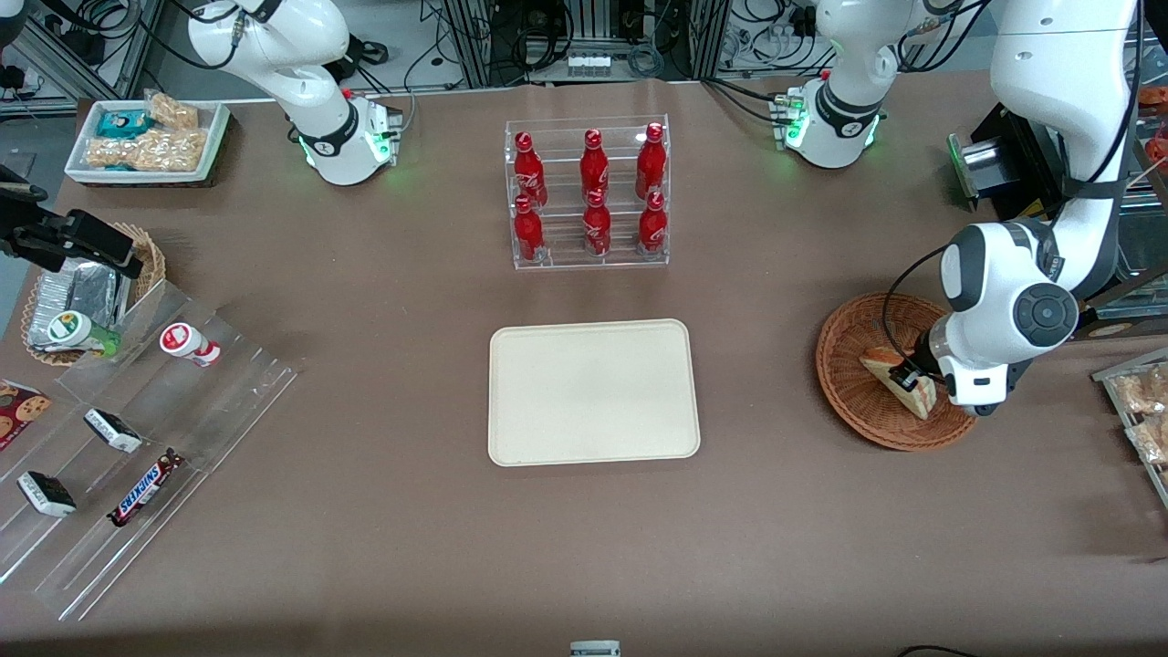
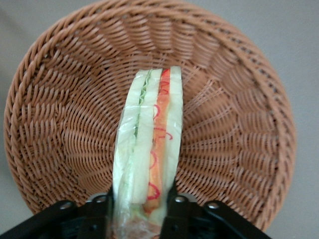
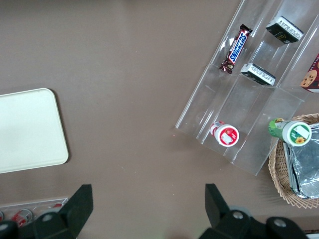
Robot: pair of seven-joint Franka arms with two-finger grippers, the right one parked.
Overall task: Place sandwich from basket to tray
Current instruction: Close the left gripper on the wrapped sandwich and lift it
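The sandwich point(image 2: 149, 149) (still over the basket point(image 2: 65, 124)) sits clamped between the tool point(image 2: 139, 211) fingers.

This is a robot lab, set up like a little snack shop. Two white robot arms are bolted to a big brown bench point(image 1: 383, 301), and green lights glow at their bases. Black cables and metal frames crowd the floor at the bench's edge. Snacks sit out in neat rows like in a store: red soda bottles point(image 1: 593, 196) stand in a clear rack point(image 1: 587, 260), and candy bars point(image 1: 144, 488) lie in clear plastic shelves point(image 1: 196, 429). The working arm's gripper point(image 1: 915, 377) hangs low over a wicker basket point(image 1: 853, 388), its jaws closed on a sandwich point(image 2: 149, 154).
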